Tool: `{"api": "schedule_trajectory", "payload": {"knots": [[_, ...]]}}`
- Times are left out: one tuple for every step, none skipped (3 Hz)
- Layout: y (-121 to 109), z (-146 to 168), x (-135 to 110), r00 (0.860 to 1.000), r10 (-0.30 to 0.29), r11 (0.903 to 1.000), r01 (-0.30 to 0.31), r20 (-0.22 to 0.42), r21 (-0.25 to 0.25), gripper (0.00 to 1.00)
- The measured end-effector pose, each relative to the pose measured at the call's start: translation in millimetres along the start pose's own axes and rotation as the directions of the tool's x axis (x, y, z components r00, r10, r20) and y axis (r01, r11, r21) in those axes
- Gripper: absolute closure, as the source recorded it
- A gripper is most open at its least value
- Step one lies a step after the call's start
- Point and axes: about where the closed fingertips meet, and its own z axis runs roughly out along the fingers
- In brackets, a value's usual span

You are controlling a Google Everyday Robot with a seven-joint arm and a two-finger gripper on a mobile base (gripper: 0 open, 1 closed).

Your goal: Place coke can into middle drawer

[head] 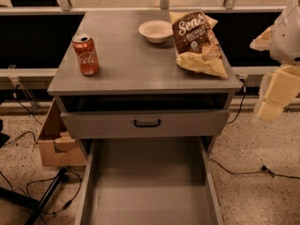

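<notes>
Your middle drawer (150, 186) is open at the near side, but the coke can (86, 54) stands upright on the table (129, 67), far left. Your hand (273, 101) hangs at the right, well apart from it (the fingers are open). Grasping, carrying and placing all remain.

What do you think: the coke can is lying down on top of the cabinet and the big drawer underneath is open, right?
Not quite. The camera view shows the coke can standing upright on the cabinet top, not lying down. The middle drawer underneath is open, as you said. The gripper is at the right edge, away from the can.
</notes>
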Motion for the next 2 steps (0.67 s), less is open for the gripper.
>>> {"api": "schedule_trajectory", "payload": {"knots": [[0.0, 0.0, 0.0, 1.0, 0.0, 1.0, 0.0, 0.0, 0.0, 0.0], [-5.0, 2.7, -6.3, 0.998, 0.02, 0.9996, -0.021, 0.057, 0.019, 0.0]]}}
